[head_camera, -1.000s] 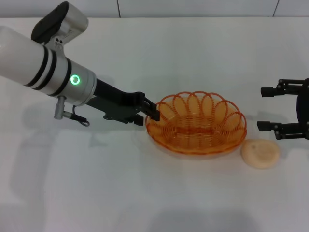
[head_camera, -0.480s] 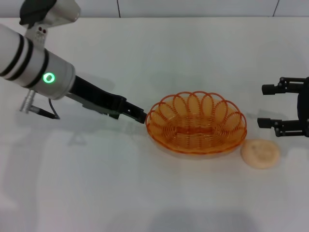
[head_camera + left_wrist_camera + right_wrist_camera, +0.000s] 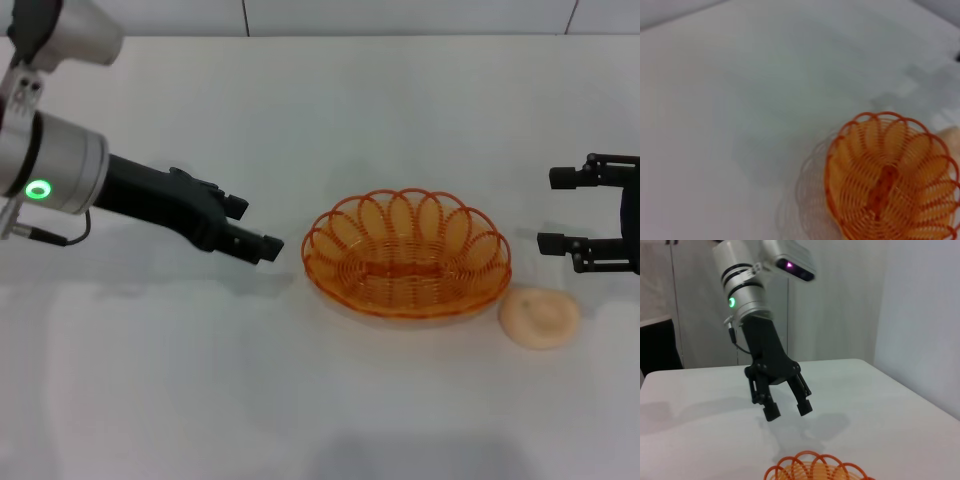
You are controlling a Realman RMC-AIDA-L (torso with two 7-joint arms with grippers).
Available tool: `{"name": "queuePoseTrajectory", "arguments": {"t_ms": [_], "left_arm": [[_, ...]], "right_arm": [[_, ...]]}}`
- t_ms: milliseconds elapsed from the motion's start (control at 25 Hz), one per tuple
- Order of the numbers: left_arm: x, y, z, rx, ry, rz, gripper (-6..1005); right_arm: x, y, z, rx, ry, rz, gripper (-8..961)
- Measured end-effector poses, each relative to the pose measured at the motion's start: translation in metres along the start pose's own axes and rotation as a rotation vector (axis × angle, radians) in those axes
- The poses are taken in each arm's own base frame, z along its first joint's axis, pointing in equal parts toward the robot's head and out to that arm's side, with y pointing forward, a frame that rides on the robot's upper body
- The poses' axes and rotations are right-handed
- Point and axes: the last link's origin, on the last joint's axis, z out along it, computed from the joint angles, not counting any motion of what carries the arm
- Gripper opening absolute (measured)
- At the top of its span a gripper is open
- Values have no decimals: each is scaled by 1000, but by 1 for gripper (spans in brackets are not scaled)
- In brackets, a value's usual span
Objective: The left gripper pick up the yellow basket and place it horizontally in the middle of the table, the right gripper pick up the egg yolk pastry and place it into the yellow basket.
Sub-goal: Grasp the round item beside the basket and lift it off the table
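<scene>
The yellow basket [image 3: 407, 256], an orange-amber wire oval, rests flat on the white table [image 3: 300, 400] near the middle; it also shows in the left wrist view [image 3: 892, 177] and its rim shows in the right wrist view [image 3: 817, 468]. My left gripper [image 3: 250, 226] is open and empty, a short way left of the basket; it also shows in the right wrist view [image 3: 788, 410]. The egg yolk pastry [image 3: 539, 317] lies on the table just right of the basket. My right gripper [image 3: 558, 211] is open at the right edge, just behind the pastry.
A grey wall [image 3: 400, 15] runs along the table's far edge. The left arm's silver-grey body [image 3: 50, 170] hangs over the table's left side.
My left gripper has let go of the basket's left rim and drawn back to the left and up. The basket, pastry and right gripper stayed put.
</scene>
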Motion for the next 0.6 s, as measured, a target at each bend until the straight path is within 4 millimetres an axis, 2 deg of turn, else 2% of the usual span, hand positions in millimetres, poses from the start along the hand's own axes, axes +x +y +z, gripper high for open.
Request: {"name": "queuePoseTrajectory", "arguments": {"t_ms": [280,440,600], "left_arm": [[-27,2,-11,-31,99,210,846],[-50,13,-20,-66,215,357,846],[-70,14,-25,-81,304,367,846]], "right_arm": [[1,0,-1,-5,6,35,744],[2,2,-3,-23,6,57,744],[0,6,-3,-52,-2,70,745]]}}
